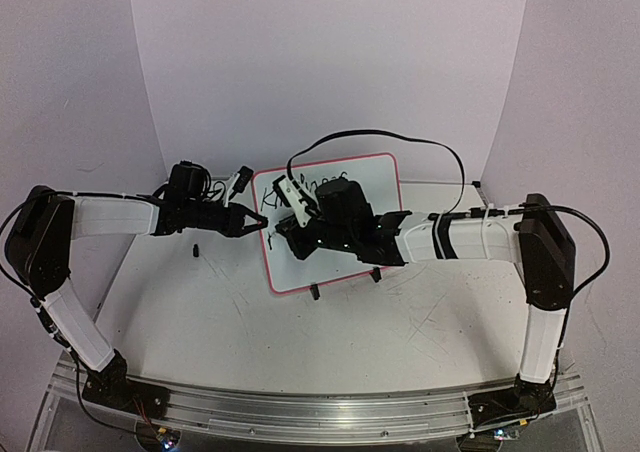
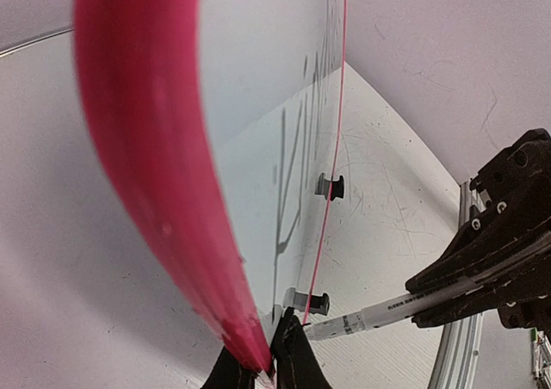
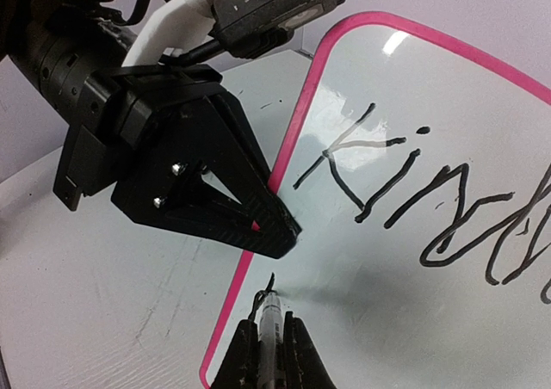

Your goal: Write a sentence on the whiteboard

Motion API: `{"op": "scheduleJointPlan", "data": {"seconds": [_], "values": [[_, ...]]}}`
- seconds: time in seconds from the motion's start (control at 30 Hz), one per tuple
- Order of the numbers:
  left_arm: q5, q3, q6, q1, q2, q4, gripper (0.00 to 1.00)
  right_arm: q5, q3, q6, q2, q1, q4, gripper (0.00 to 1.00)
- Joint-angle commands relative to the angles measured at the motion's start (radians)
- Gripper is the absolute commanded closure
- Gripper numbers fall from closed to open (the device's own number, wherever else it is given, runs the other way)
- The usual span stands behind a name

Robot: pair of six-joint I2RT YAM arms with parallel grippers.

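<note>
Where the two arms meet: at the left edge of the whiteboard [image 1: 340,272], towards the back of the grey tabletop [image 1: 250,322].
Whiteboard position: stands on two black clip feet [image 1: 315,293], with its writing face towards the arm bases; white surface, rounded corners, pink-red rim.
Left gripper [image 3: 275,230]: fingers closed onto the board's left rim. The left wrist view shows the two fingertips pinching the red edge between them.
Right gripper [image 3: 269,355]: closed on a marker [image 3: 269,320] — the barrel sits between both fingers and the tip points at the board.
Marker tip location: about halfway up the board face, just inside the left rim and just beside the left gripper's fingertips, below the first letter. It is either against the surface or just off it — contact cannot be confirmed.
Lettering [image 3: 413,191]: black handwritten strokes on the upper part of the board. "Kind" is legible in the right wrist view, and the rest runs off the frame edge.
Overhead view: the right arm lies across the board's middle, so only the top line shows above it.
Other item: a small black object [image 1: 197,249] lies on the tabletop beneath the left arm; it is too small to identify.
</note>
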Motion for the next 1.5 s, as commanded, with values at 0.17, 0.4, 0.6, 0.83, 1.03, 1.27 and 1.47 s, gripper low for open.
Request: {"op": "scheduleJointPlan", "data": {"seconds": [0.17,0.4,0.6,0.83,1.03,1.27,1.47], "values": [[-0.212,0.020,0.091,0.016,0.010,-0.021,1.00,0.127,-0.050,0.009,-0.053,-0.031,0.044,1.00],[-0.208,0.024,0.091,0.015,0.014,-0.021,1.00,0.116,-0.082,0.019,-0.073,-0.032,0.045,1.00],[-0.208,0.024,0.091,0.015,0.015,-0.022,1.00,0.068,-0.106,0.037,-0.067,-0.026,0.043,1.00],[-0.206,0.027,0.091,0.015,0.019,-0.023,1.00,0.055,-0.128,0.080,-0.058,-0.023,0.037,1.00],[-0.206,0.026,0.091,0.015,0.018,-0.022,1.00,0.043,-0.134,0.087,-0.059,-0.023,0.034,1.00],[-0.206,0.026,0.092,0.015,0.016,-0.023,1.00,0.038,-0.133,0.084,-0.059,-0.021,0.033,1.00],[-0.207,0.025,0.092,0.015,0.016,-0.024,1.00,0.006,-0.132,0.084,-0.056,-0.018,0.024,1.00]]}}
